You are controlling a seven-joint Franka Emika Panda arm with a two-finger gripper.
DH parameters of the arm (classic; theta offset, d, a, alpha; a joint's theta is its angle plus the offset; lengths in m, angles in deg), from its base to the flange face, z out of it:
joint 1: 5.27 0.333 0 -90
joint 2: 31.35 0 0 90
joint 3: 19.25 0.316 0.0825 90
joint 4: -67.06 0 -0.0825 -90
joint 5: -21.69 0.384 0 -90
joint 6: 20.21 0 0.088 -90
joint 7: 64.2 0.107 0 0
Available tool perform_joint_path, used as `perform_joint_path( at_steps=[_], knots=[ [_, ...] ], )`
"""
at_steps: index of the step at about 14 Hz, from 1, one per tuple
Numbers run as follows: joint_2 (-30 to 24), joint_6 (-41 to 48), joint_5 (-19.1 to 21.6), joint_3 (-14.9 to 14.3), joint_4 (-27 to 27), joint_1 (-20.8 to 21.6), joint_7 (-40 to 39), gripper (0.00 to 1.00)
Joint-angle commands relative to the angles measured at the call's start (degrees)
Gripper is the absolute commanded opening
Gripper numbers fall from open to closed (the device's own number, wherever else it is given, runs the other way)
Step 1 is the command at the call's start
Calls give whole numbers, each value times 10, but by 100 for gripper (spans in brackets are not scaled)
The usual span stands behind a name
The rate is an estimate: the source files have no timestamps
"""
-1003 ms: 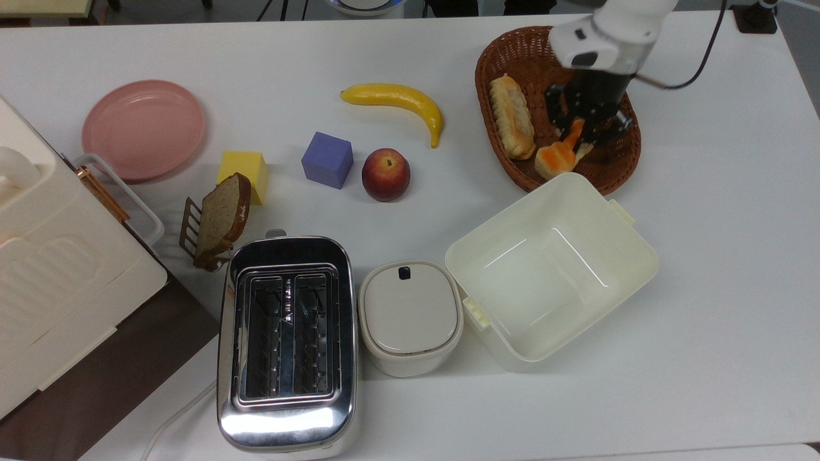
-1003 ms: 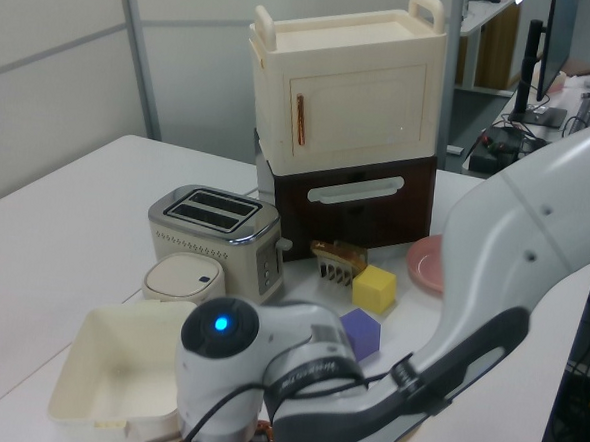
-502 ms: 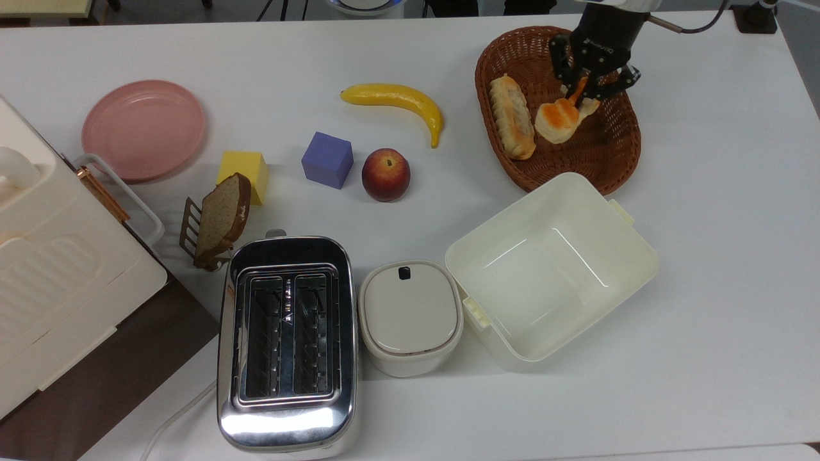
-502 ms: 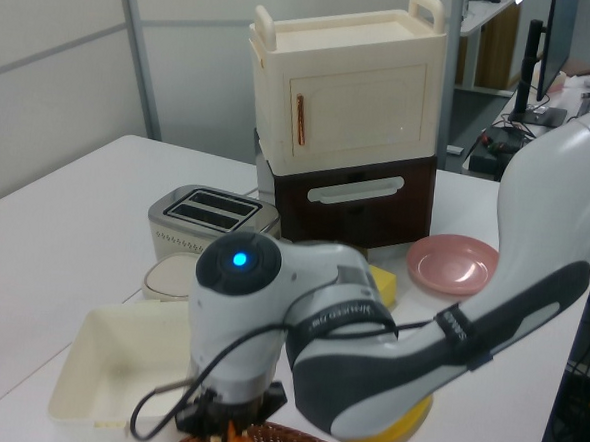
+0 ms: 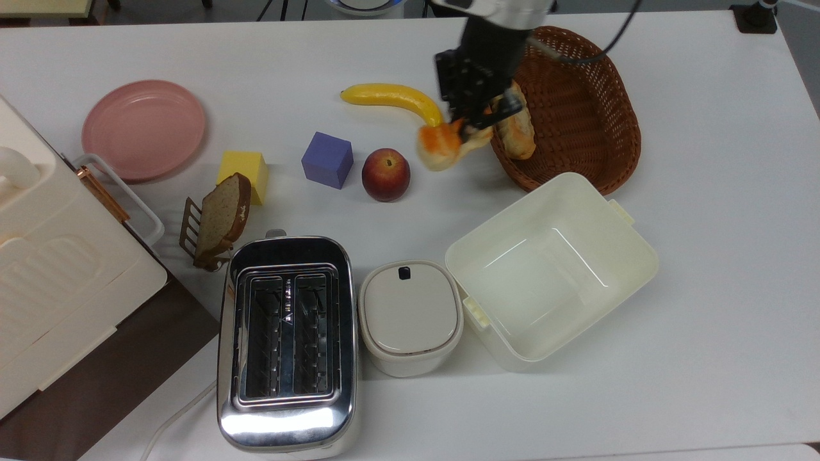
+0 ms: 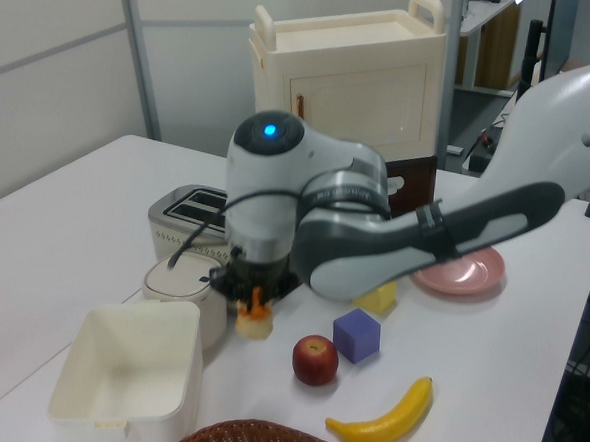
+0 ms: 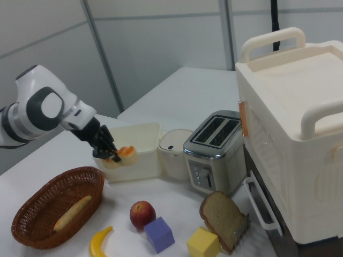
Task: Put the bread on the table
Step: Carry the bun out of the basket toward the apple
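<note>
My gripper (image 5: pixel 466 128) is shut on the bread (image 5: pixel 437 146), a stubby bun with an orange-golden top and pale sides. The bun hangs in the air above the white table (image 5: pixel 717 211), just outside the wicker basket's (image 5: pixel 580 96) left rim in the top view, over the banana's tip and to the right of the apple. In the left view the gripper (image 6: pixel 255 299) holds the bread (image 6: pixel 254 323) well above the tabletop. In the right view the gripper (image 7: pixel 111 155) carries the bread (image 7: pixel 124 154) in front of the cream box.
A longer pale roll (image 5: pixel 517 131) lies in the basket. A banana (image 5: pixel 394 96), an apple (image 5: pixel 385 174) and a purple cube (image 5: pixel 327 160) lie close to the left. An open cream box (image 5: pixel 551 269), a lidded container (image 5: pixel 410 317) and a toaster (image 5: pixel 286 339) stand nearer the front.
The gripper lifted the bread out of the basket and carried it to the top view's left, past the basket's rim and over the table.
</note>
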Motion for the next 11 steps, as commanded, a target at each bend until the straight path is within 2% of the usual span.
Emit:
perform_joint_path(
  at_steps=[1, 2, 6, 7, 8, 9, 11],
  knots=[
    [20, -28, 1, -3, 10, -42, -18, 0],
    [23, -48, 1, -3, 10, -57, -18, 0],
    [34, -52, 1, -3, 9, -61, -26, 1],
    [34, -52, 1, -3, 9, -61, -25, 12],
    [34, -51, 2, -3, 8, -61, -20, 91],
    [35, -49, 2, -3, 9, -62, -24, 100],
    [35, -47, 15, -4, 10, -62, -24, 100]
  ],
)
